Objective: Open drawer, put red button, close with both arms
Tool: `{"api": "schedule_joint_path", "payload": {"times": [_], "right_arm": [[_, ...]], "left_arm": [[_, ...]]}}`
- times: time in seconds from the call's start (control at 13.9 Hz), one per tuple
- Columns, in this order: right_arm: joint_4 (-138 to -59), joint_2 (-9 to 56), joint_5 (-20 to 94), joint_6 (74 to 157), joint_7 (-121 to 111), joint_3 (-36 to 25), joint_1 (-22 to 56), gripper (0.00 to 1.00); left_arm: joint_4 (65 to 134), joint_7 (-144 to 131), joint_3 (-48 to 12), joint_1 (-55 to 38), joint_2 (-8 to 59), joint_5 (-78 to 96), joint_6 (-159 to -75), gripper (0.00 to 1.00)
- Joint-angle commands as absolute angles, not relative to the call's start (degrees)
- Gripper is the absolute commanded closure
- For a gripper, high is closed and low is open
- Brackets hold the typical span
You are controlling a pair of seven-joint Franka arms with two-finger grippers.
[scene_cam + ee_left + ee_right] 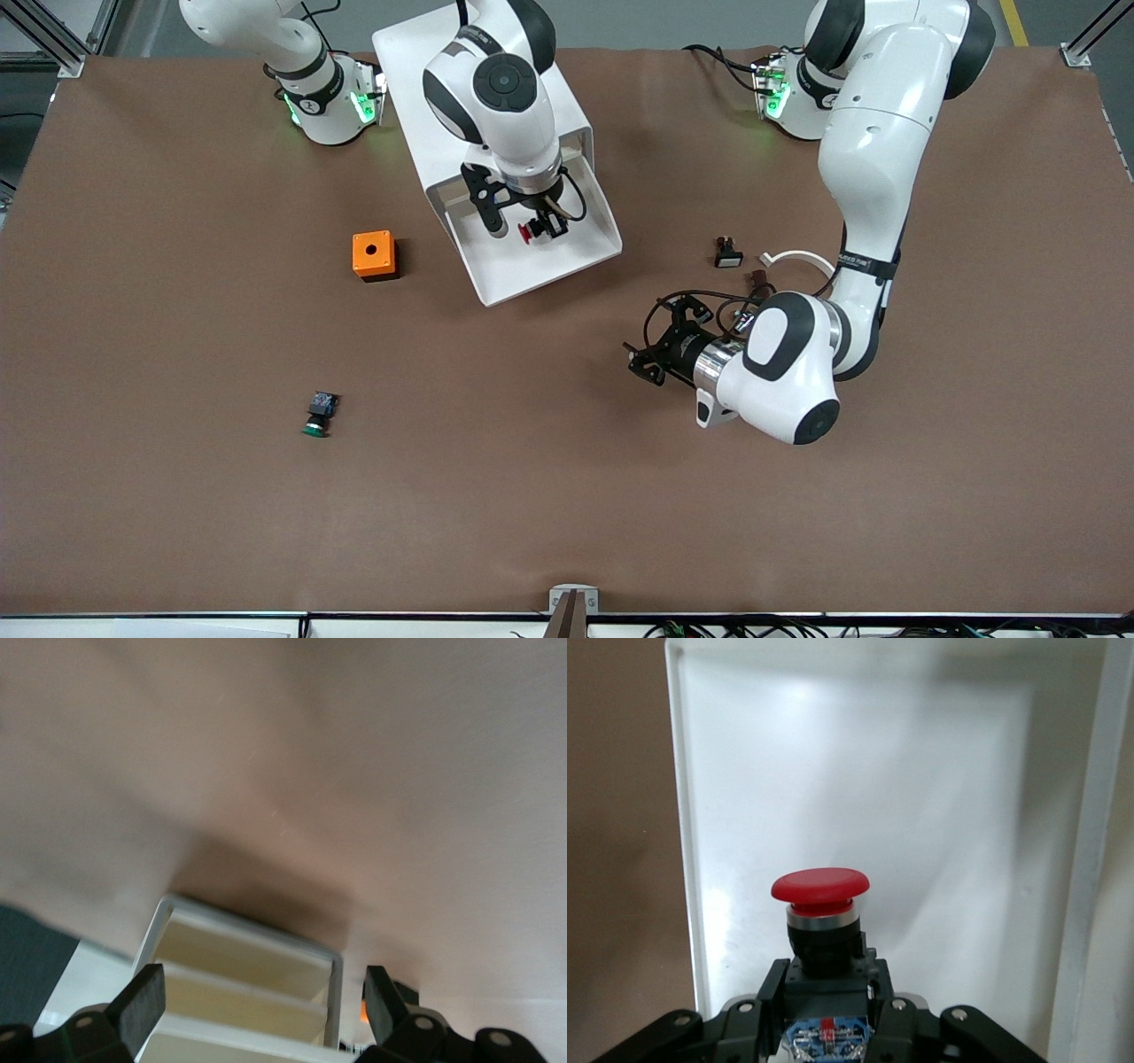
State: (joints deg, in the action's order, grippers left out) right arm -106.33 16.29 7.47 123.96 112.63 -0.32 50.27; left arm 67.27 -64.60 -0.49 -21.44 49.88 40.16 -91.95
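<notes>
The red button (820, 889) is held in the right gripper (530, 228), jaws pinching its black body, red cap pointing ahead, over the white tray of the open drawer (532, 266). In the right wrist view the tray floor shows bare under the button, so it looks carried in but not yet set down. The drawer cabinet (425, 62) stands near the right arm's base. The left gripper (651, 359) is on the move well up over bare table toward the left arm's end, jaws spread and holding nothing, aimed at the drawer. As a judgement: opening is done, placing is nearly done; releasing the button and closing the drawer remain. An orange box (374, 255) and a green button (319, 414) lie untouched.
</notes>
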Motion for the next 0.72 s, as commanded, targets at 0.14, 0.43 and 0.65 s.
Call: {"api": "schedule_joint_path", "payload": {"times": [0.14,0.43,0.65], "right_arm": [[-103.89,20.03,4.4,124.89,117.77,-0.97,52.21,1.0],[-102.92,20.83,4.48,124.81,119.79,-0.97,52.56,1.0],[-102.13,21.62,4.66,124.72,119.88,-0.97,52.56,0.98]], "left_arm": [[68.03,-59.94,0.26,-21.88,45.97,32.01,-99.39,0.01],[68.11,-59.94,0.26,-25.03,44.65,24.64,-101.42,0.01],[68.47,-60.38,0.17,-27.85,44.47,19.96,-102.13,0.01]]}}
